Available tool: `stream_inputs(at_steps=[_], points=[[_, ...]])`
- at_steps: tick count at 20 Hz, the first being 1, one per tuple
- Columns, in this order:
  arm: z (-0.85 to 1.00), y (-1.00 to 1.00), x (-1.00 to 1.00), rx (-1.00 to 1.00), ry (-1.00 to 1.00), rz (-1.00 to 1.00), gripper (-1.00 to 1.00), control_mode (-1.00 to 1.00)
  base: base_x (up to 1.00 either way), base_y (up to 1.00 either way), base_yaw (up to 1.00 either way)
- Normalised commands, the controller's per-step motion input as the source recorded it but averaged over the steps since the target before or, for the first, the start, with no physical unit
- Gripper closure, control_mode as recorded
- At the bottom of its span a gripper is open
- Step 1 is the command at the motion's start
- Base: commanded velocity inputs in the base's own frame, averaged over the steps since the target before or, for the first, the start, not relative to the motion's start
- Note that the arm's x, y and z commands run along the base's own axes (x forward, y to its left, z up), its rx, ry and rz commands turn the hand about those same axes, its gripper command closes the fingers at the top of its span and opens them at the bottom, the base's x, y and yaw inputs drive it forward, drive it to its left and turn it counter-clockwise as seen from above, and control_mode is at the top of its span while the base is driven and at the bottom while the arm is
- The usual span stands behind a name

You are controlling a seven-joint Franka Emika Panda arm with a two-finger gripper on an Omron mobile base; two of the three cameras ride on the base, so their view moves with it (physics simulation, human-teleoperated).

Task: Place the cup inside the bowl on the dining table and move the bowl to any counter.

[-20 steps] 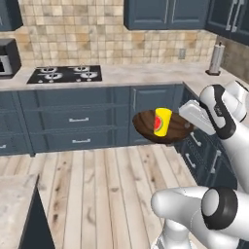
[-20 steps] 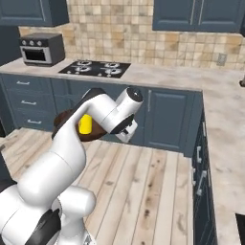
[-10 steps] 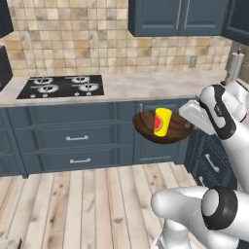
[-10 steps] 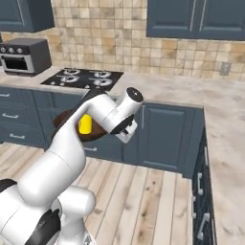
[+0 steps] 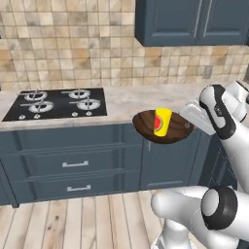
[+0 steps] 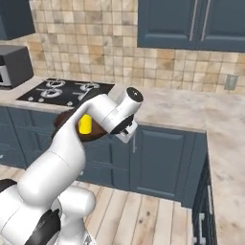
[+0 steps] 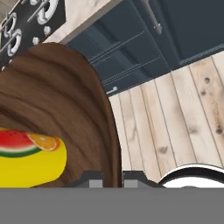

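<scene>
The bowl point(image 5: 164, 129) is up in the air, a wide dark wooden dish hanging out ahead of the pincer point(image 7: 113, 177), with the yellow cup point(image 5: 162, 121) standing inside it! In the hand view the two dark fingertips point(image 7: 92, 179) sit close together with the brown rim running right between them, so the pincer is pinching the bowl by its near edge. The cup sits just beyond that rim, its fruit-printed patch facing the camera.

Straight past the bowl, and below its level, lies the beige stone counter point(image 5: 131, 99), with the black gas hob point(image 5: 58, 103) off to one side on it. Under the bowl there is only blue cabinet front point(image 5: 165, 163) and plank floor point(image 7: 175, 113) — it is not over the worktop yet, by the look of the left base view.

How does this load handle? The wood looks stiff and not fragile, fairly light, but a one-sided rim grip on a wide dish leaves most of it cantilevered out front, so it may want to droop or twist. The cup is loose, narrow and smooth; I judge it could slide or tip if the bowl tilts. The rim is the only sensible hold, and keeping it level matters most.
</scene>
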Motion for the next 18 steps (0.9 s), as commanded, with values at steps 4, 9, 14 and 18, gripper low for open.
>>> stream_inputs(at_steps=[4, 9, 14, 18], points=[[0.00, 0.00, 0.00, 0.00, 0.00, 0.00, 1.00, 1.00, 0.99, -0.06, 0.00], [0.00, 0.00, 0.00, 0.00, 0.00, 0.00, 1.00, 1.00, 0.94, -0.11, -0.01], [0.00, 0.00, 0.00, 0.00, 0.00, 0.00, 1.00, 1.00, 0.86, -0.10, -0.03], [0.00, 0.00, 0.00, 0.00, 0.00, 0.00, 1.00, 1.00, 0.53, -0.14, -0.03]])
